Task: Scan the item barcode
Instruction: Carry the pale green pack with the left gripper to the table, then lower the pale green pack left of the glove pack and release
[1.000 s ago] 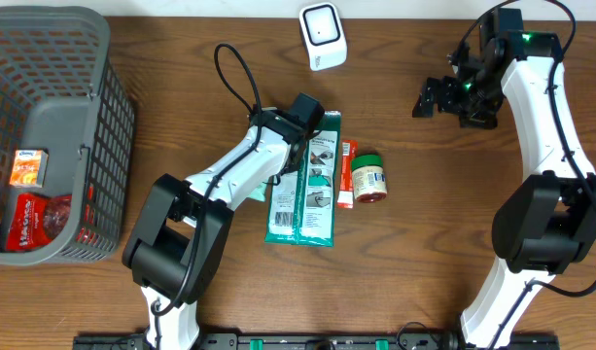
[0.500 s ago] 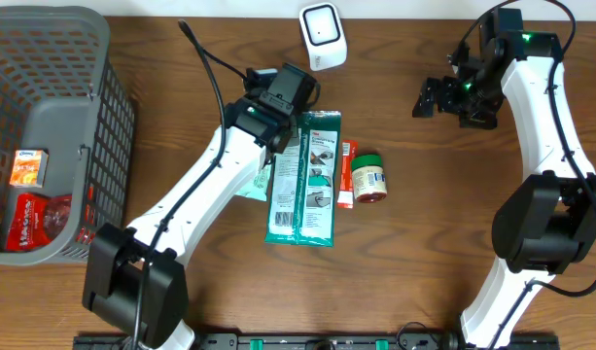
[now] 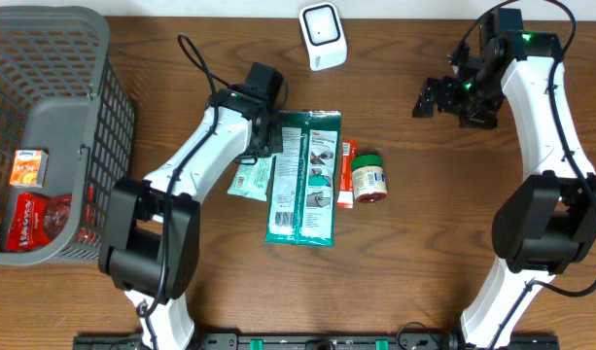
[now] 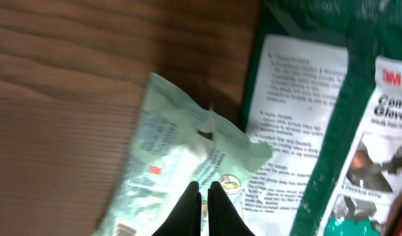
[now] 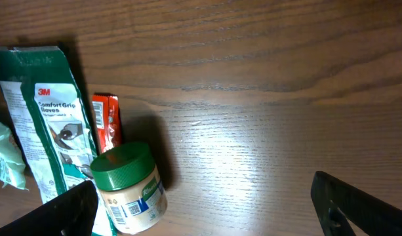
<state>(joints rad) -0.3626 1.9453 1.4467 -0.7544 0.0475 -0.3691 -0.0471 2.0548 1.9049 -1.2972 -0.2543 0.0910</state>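
Observation:
A pale green packet [image 3: 251, 178] [image 4: 181, 170] lies flat on the wood, its right edge against a green glove package [image 3: 307, 175] [image 4: 332, 124]. My left gripper [image 3: 262, 149] [image 4: 204, 190] hovers over the packet's upper end, fingers shut, and nothing shows between them. To the right lie a red pack [image 3: 346, 173] [image 5: 107, 121] and a green-lidded jar [image 3: 369, 178] [image 5: 127, 182] on its side, barcode facing the right wrist view. The white scanner [image 3: 323, 36] stands at the back. My right gripper [image 3: 432, 100] [image 5: 207, 203] hangs open, well right of the jar.
A grey basket [image 3: 93, 126] at the left edge holds red and orange boxes [image 3: 30, 199]. The left arm's cable [image 3: 202, 60] loops over the table behind the packet. Bare wood stretches between the jar and the right arm.
My left gripper has shut and its wrist has swung from over the glove package to the left and back, uncovering the pale green packet. The right arm has not moved.

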